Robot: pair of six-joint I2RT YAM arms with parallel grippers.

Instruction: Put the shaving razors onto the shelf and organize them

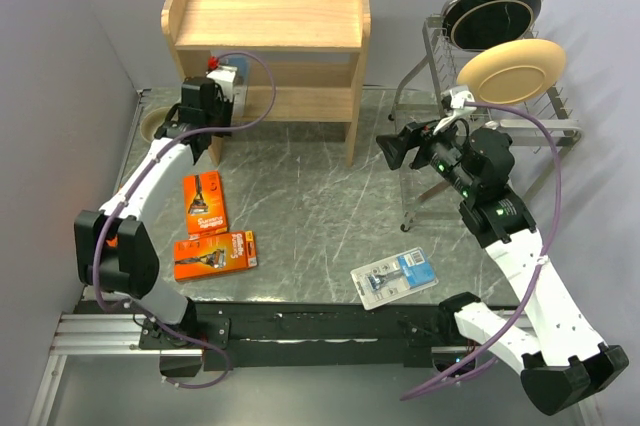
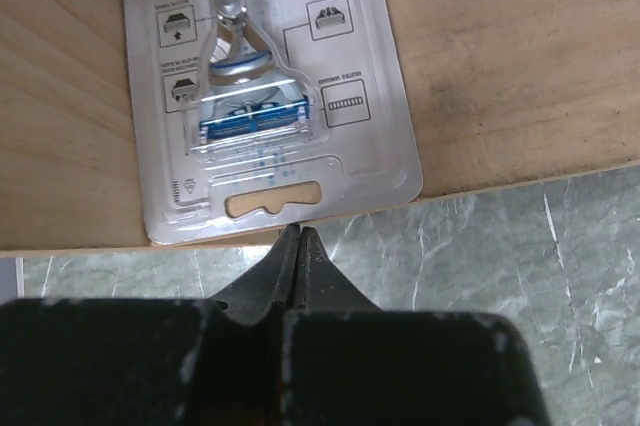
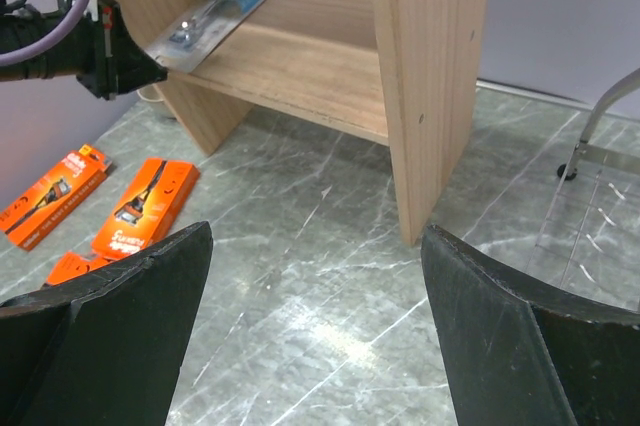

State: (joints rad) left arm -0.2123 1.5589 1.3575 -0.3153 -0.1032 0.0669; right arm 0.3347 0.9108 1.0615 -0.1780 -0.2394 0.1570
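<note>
Clear plastic pack (image 2: 270,96) on the shelf (image 2: 520,66): light, stiff, slippery; take its flat rim. Left gripper (image 2: 298,236) closed there, perhaps pinching; right gripper (image 3: 315,236) wide, empty.

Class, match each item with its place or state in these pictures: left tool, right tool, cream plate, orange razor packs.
1 left tool
2 right tool
3 cream plate
4 orange razor packs

A in the wire rack
B shut
C on the table
D open

Pairs: 1-B, 2-D, 3-A, 4-C
</note>
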